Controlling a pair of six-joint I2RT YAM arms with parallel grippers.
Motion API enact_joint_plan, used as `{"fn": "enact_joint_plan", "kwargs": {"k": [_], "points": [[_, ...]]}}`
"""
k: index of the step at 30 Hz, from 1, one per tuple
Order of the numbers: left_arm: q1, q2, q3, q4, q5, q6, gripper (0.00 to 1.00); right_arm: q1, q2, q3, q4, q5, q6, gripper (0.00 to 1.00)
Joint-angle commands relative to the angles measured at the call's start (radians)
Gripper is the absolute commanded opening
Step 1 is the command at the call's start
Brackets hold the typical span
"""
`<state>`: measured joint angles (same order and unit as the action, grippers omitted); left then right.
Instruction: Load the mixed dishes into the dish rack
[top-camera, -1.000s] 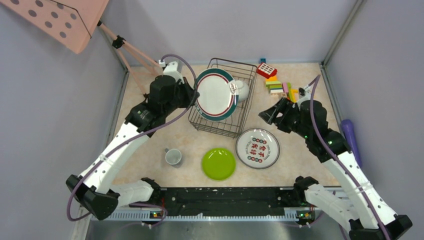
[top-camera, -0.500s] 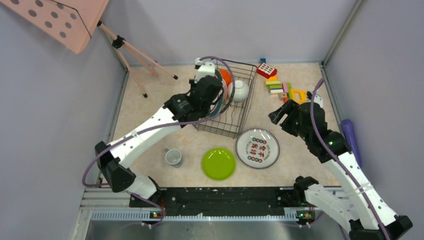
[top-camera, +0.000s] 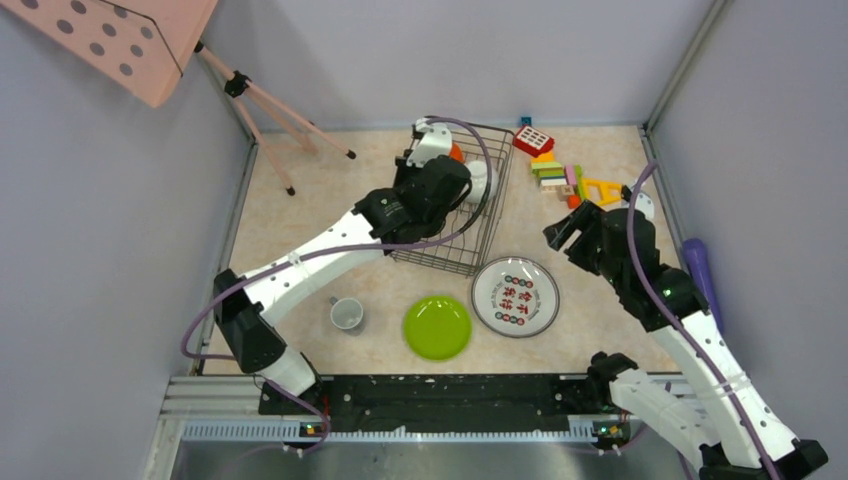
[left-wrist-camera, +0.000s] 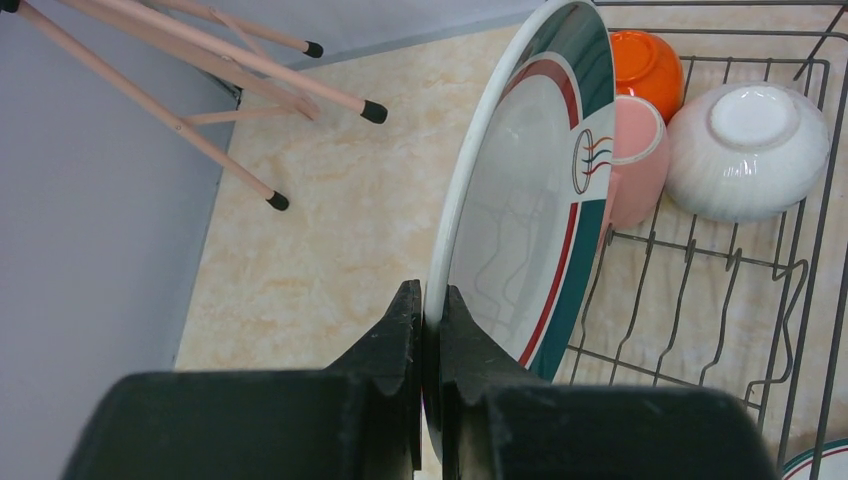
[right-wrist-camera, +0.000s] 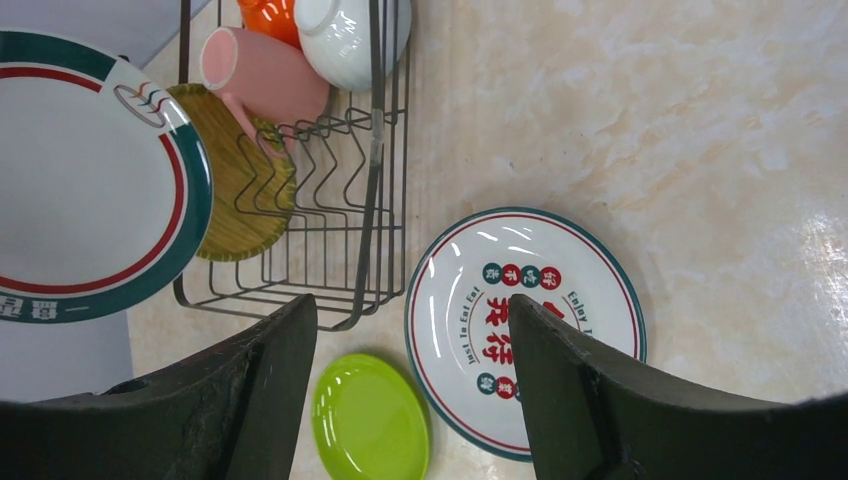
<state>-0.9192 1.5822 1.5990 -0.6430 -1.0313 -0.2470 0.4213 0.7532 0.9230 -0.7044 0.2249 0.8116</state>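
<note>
The left gripper (left-wrist-camera: 428, 330) clenches the green-rimmed plate (left-wrist-camera: 520, 200) on edge at the dish rack's (right-wrist-camera: 375, 150) 9 o'clock side, probably to slot it between prongs. The right gripper (right-wrist-camera: 410, 305), at the rack's 3 o'clock, gapes empty.

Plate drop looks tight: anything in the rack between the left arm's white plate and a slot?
Possibly. The left gripper holds the white plate on edge over the dish rack. The straw mat stands in the prongs beside it, and the pink cup lies close to its far rim. Nearer prongs look free.
</note>
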Motion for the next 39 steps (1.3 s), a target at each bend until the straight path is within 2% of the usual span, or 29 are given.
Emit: {"fn": "enact_joint_plan", "kwargs": {"k": [1, 10, 21, 24, 25, 26, 28, 34, 39], "points": [[-0.007, 0.012, 0.036, 0.071, -0.008, -0.003, 0.00, 0.001, -0.020, -0.007, 0.002, 0.022, -0.009, 0.69], [-0.009, 0.031, -0.020, 0.109, 0.045, -0.008, 0.00, 0.001, -0.025, 0.002, -0.008, 0.024, -0.020, 0.69], [-0.018, 0.130, -0.053, 0.143, -0.039, -0.021, 0.00, 0.001, -0.038, -0.022, -0.007, 0.020, -0.032, 0.68], [-0.018, 0.154, -0.055, 0.140, -0.028, -0.035, 0.00, 0.001, -0.044, -0.042, 0.001, 0.018, -0.039, 0.69], [-0.018, 0.159, -0.054, 0.138, -0.008, -0.041, 0.00, 0.001, -0.045, -0.054, 0.008, 0.012, -0.044, 0.72], [-0.017, 0.163, -0.051, 0.134, 0.013, -0.045, 0.02, 0.001, -0.047, -0.067, 0.017, 0.004, -0.047, 0.77], [-0.017, 0.169, -0.038, 0.116, 0.048, -0.056, 0.11, 0.002, -0.048, -0.103, 0.039, -0.020, -0.054, 0.82], [0.002, 0.168, -0.028, 0.063, 0.112, -0.105, 0.40, 0.002, -0.038, -0.193, 0.024, -0.053, -0.024, 0.84], [0.023, 0.144, -0.034, 0.050, 0.145, -0.121, 0.47, 0.001, -0.043, -0.266, 0.009, -0.072, 0.012, 0.85]]}}
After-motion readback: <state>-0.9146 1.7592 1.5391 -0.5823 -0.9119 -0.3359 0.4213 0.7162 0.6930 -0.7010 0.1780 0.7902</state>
